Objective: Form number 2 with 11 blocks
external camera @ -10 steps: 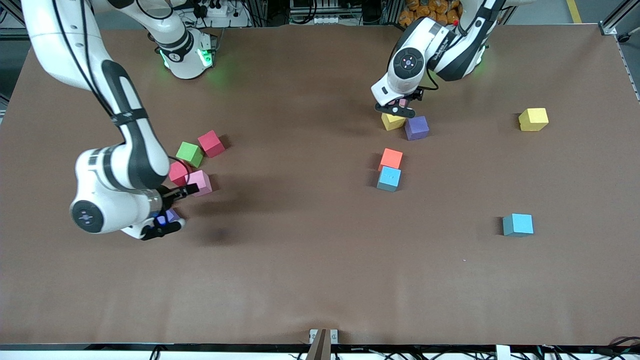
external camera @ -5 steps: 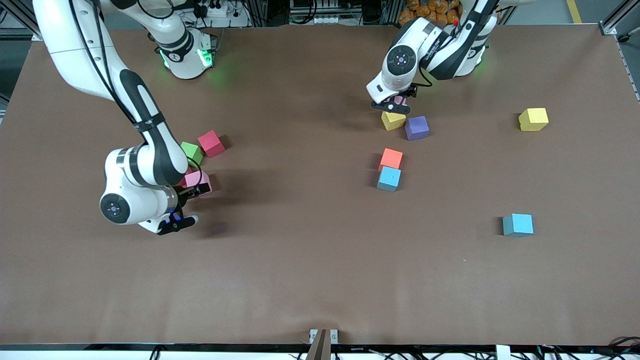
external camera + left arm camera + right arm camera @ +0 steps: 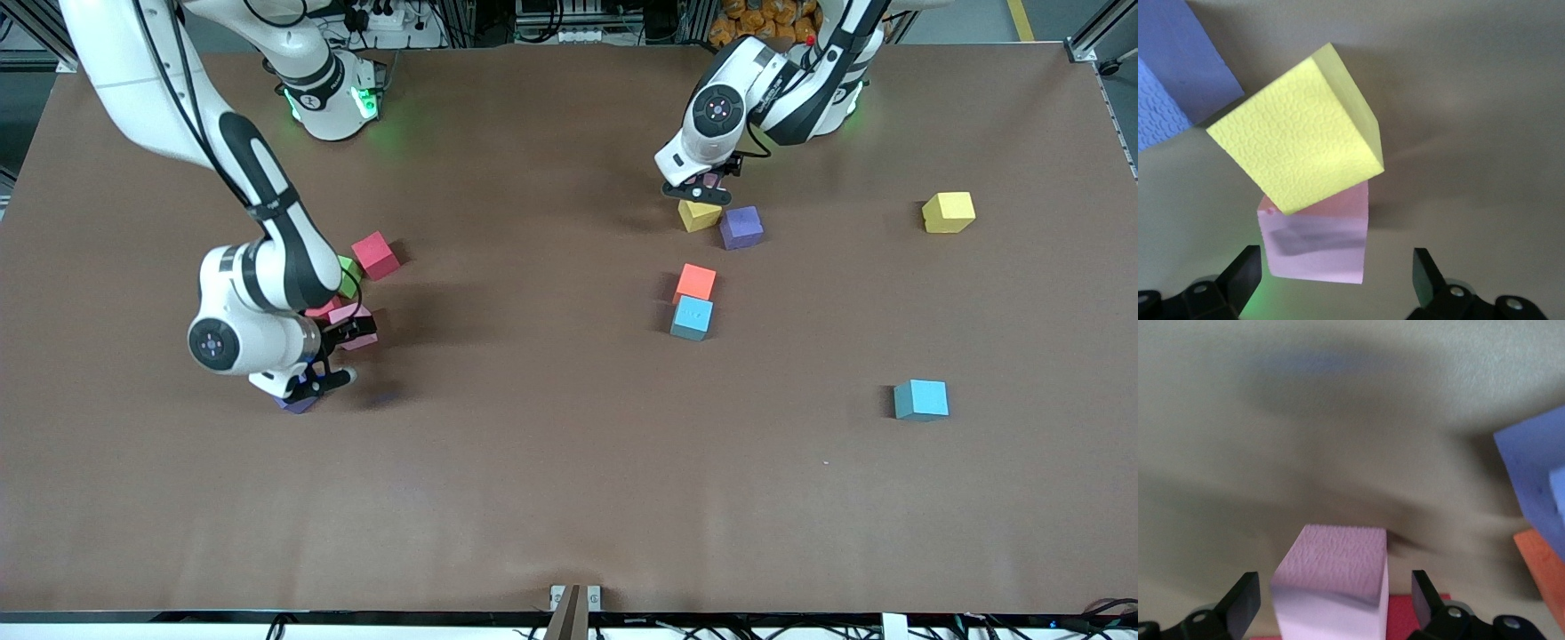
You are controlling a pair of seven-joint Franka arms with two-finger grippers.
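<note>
Nearest my camera, the light blue matte cube (image 3: pixel 921 399) toward the left arm's end of the counter (image 3: pixel 551 498) has not shifted. A purple matte cube (image 3: pixel 298 404) peeks out below the right arm's wrist.

The real change is the right gripper (image 3: pixel 340 359). It has swung in from the right arm's end and now sits low at the cluster there. In its wrist view the jaws stand wide open on either side of a pale pink matte cube (image 3: pixel 1331 593), with nothing held yet. I judge this as lining up a pick, not a grasp. A red matte cube (image 3: pixel 375 255) lies farther off; the green cube (image 3: pixel 348 265) beside it is mostly hidden by the arm.

In the middle, a second light blue cube (image 3: pixel 692 318) and an orange matte cube (image 3: pixel 695 283) touch, unmoved. Farther still, the left gripper (image 3: pixel 698 188) has barely shifted and hovers low. Its jaws are open around another pink cube (image 3: pixel 1317 243), which touches a yellow matte cube (image 3: pixel 1298 133) with a second purple cube (image 3: pixel 741 228) beside it. Another yellow cube (image 3: pixel 949 212) sits well apart.

No figure is laid out; the blocks remain scattered.
</note>
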